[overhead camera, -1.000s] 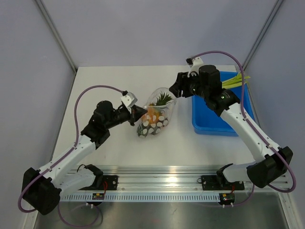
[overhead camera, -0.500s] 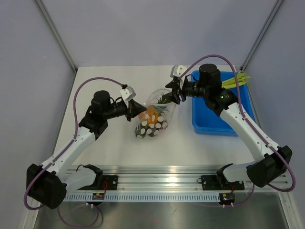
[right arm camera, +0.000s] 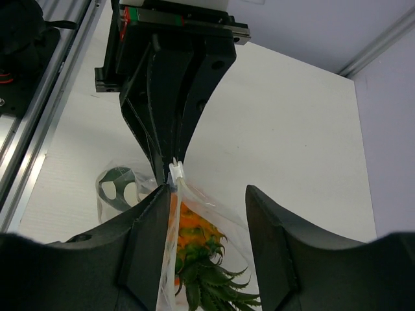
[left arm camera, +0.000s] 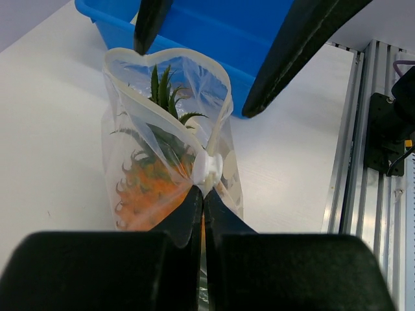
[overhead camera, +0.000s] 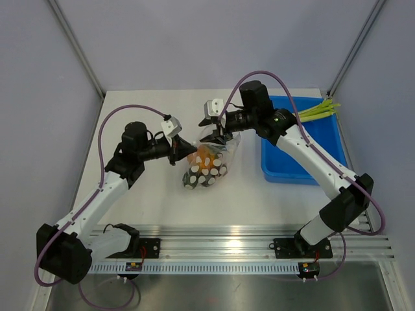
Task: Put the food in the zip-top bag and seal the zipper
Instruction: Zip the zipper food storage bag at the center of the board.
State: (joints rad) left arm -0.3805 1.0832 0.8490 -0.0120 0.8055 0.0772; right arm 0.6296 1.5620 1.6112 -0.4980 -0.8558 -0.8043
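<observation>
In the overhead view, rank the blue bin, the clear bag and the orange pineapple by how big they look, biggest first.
1. blue bin
2. clear bag
3. orange pineapple, which sits inside the bag and so looks smaller than it.

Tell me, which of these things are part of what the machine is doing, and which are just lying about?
Part of the job: zip-top bag, pineapple inside it, dark spotted pieces inside it, left pincer shut on the bag's edge, right pincer open at its mouth.
Just lying about: blue bin, yellow-green stalks in it.
</observation>
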